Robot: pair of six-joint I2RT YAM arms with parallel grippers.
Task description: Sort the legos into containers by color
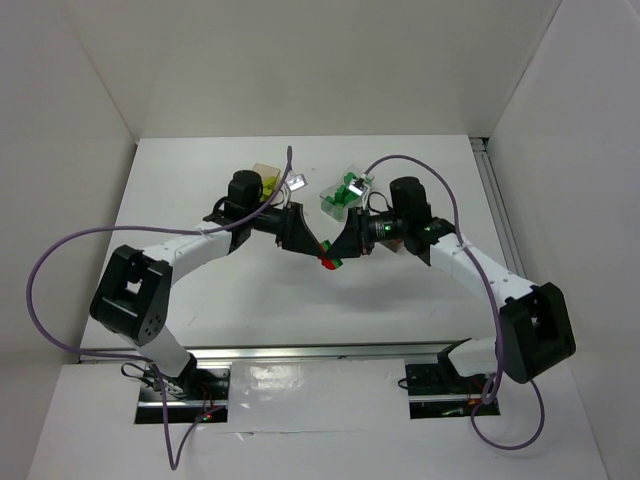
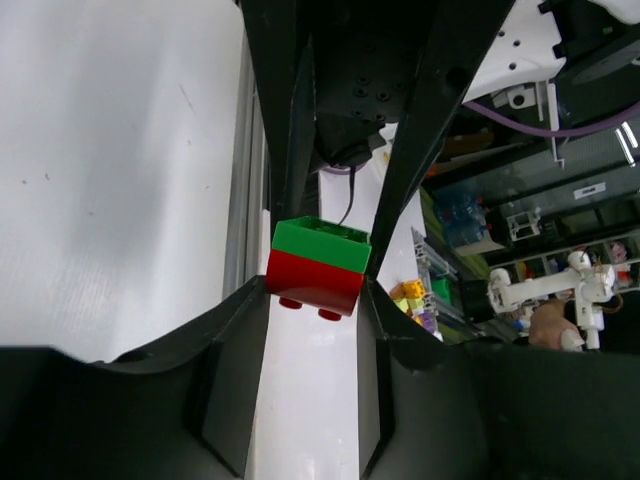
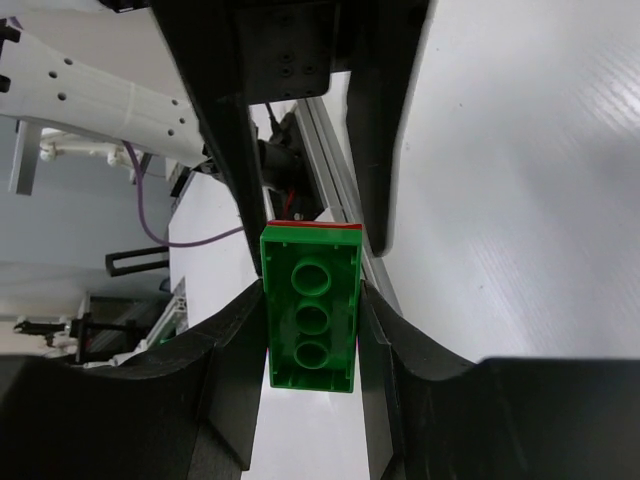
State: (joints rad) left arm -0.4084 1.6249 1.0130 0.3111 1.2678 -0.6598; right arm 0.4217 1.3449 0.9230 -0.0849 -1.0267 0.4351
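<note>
Pinching stacked legos (image 1: 330, 263) between both fingers (image 2: 238, 335), mostly hidden

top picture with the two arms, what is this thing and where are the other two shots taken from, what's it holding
These are two robot arms bolted at the near edge of a white table. The wide picture looks down from above. The other two come from a camera on each wrist, so each sees its own fingers. The left gripper pinches a red brick and the right gripper pinches the green brick stuck on top of it, between the two arms. Behind sit an amber tub with lime bricks and a clear tub with green bricks.
</note>
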